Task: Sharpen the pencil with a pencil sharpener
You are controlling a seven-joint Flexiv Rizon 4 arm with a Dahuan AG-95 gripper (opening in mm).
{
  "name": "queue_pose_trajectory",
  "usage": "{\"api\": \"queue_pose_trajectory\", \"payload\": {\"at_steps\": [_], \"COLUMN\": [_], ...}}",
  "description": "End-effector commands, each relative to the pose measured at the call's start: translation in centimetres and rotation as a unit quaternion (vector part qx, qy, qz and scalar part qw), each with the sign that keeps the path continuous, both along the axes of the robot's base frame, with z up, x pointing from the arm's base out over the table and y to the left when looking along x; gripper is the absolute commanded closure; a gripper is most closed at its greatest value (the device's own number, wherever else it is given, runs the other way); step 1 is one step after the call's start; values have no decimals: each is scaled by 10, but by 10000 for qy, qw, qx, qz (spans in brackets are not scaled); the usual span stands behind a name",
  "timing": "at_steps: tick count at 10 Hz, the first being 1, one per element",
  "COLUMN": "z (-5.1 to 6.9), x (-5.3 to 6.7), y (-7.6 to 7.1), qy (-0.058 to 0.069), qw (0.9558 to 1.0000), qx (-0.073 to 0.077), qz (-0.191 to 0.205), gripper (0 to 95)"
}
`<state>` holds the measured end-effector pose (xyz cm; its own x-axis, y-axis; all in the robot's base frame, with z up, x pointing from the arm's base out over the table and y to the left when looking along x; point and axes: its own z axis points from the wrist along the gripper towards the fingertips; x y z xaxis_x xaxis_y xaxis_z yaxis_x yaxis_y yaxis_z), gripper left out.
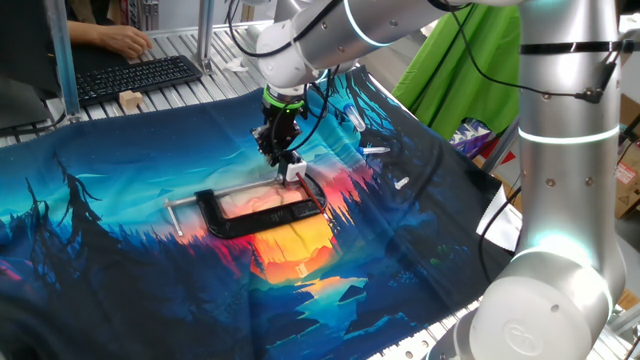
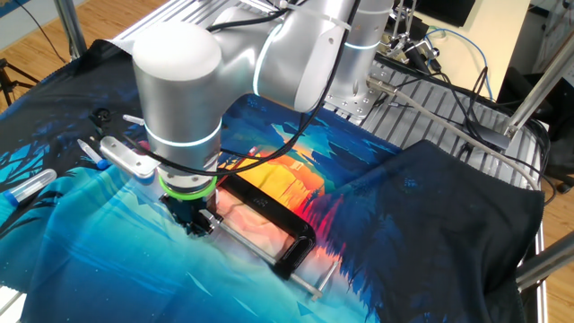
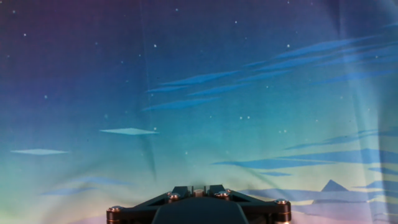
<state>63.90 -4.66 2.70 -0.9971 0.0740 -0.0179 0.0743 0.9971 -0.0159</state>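
My gripper [image 1: 278, 152] hangs over the far end of the black C-clamp [image 1: 262, 212], fingers pointing down at the colourful cloth. The small whitish pencil sharpener [image 1: 294, 171] sits right under and beside the fingertips, at the clamp's jaw. It also shows as a white bit [image 2: 212, 218] next to the gripper [image 2: 199, 224]. In the hand view the gripper [image 3: 198, 188] is shut, with a small round stub of the pencil [image 3: 198, 192] between the fingers. The red pencil shows beside the gripper in another view.
The clamp's silver rod [image 1: 172, 215] sticks out to the left. White loose bits [image 1: 377, 150] lie on the cloth to the right. A keyboard [image 1: 135, 78] with a person's hand [image 1: 125, 40] on it is at the back. Clear tubes [image 2: 27, 187] lie near the cloth edge.
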Motion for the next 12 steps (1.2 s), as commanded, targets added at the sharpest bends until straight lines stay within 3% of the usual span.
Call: {"api": "queue_pose_trajectory", "payload": {"at_steps": [1,2,5,10,12], "z": [-6,-5,4,6,7], "x": [2,2,6,6,5], "y": [0,0,-1,2,5], "qy": [130,226,281,235,216], "qw": [9999,9997,9996,9994,9994], "qx": [-18,-5,16,163,157], "qz": [13,3,-14,-180,-217], "gripper": [950,950,950,950,950]}}
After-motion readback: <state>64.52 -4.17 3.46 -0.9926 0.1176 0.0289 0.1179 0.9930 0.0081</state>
